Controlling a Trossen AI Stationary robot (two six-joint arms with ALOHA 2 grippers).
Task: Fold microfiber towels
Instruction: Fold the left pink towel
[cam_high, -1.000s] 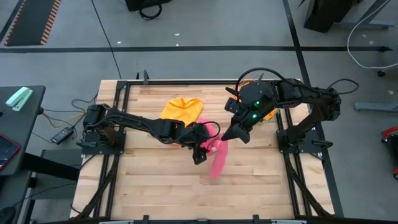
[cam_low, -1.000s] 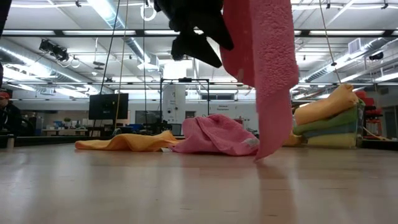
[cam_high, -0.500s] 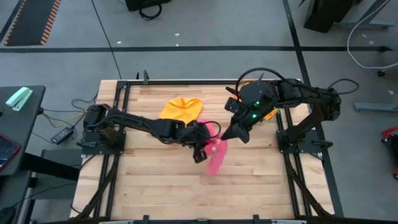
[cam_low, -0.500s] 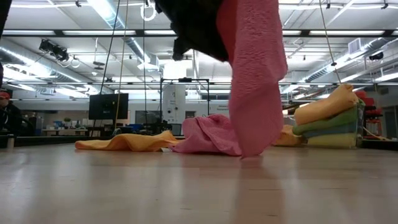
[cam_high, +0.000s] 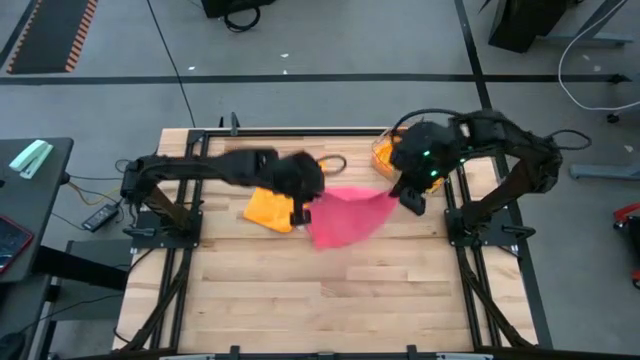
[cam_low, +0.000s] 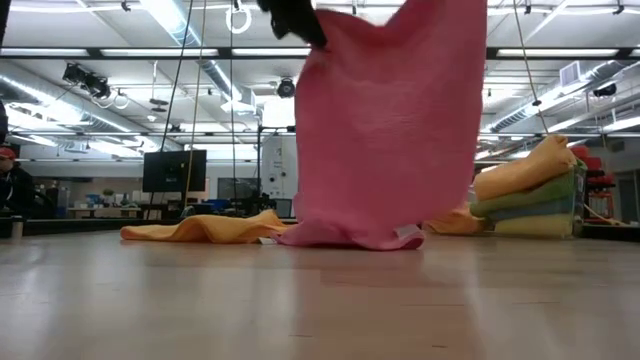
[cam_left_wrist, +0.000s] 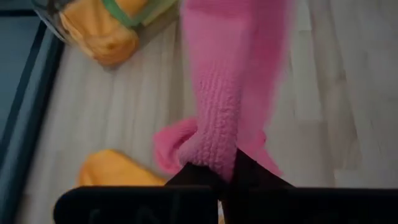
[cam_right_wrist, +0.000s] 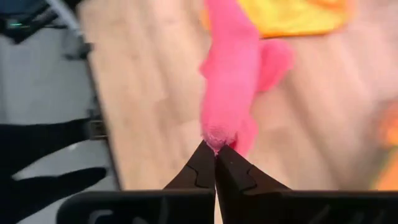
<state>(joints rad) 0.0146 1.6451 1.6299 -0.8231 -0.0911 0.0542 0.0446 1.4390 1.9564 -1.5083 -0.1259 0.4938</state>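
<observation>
A pink microfiber towel (cam_high: 345, 215) hangs spread as a sheet (cam_low: 390, 130) between my two grippers. My left gripper (cam_high: 298, 207) is shut on its left upper corner and my right gripper (cam_high: 408, 196) on its right upper corner. The towel's lower edge (cam_low: 350, 238) lies bunched on the table. An orange towel (cam_high: 268, 210) lies flat on the wood beside the left gripper. More towels, orange, green and yellow, are stacked in a clear tray (cam_low: 525, 190) at the far right. My left gripper pinches a bunched corner of the pink towel (cam_left_wrist: 211, 163) between its two fingers, coming slanting down from the table's left. The cloth runs away from the fingers as a thick fold. My right gripper pinches the opposite corner (cam_right_wrist: 216, 140) at its fingertips, slanting down from the right. The upper edge between the grippers is drawn out while the lower part rests on the table.
The tray with stacked towels (cam_high: 388, 155) stands close behind my right gripper. Bare wood lies toward the near edge (cam_high: 330, 310). The black frame rails (cam_high: 455, 240) run along both sides. A person (cam_low: 10, 185) shows far off in the room.
My left gripper has shut on the pink towel, then risen and gone toward the far left. My right gripper has gone toward the right edge. The towel, which hung as a narrow strip from the right gripper, is now spread out into a wide sheet between them.
</observation>
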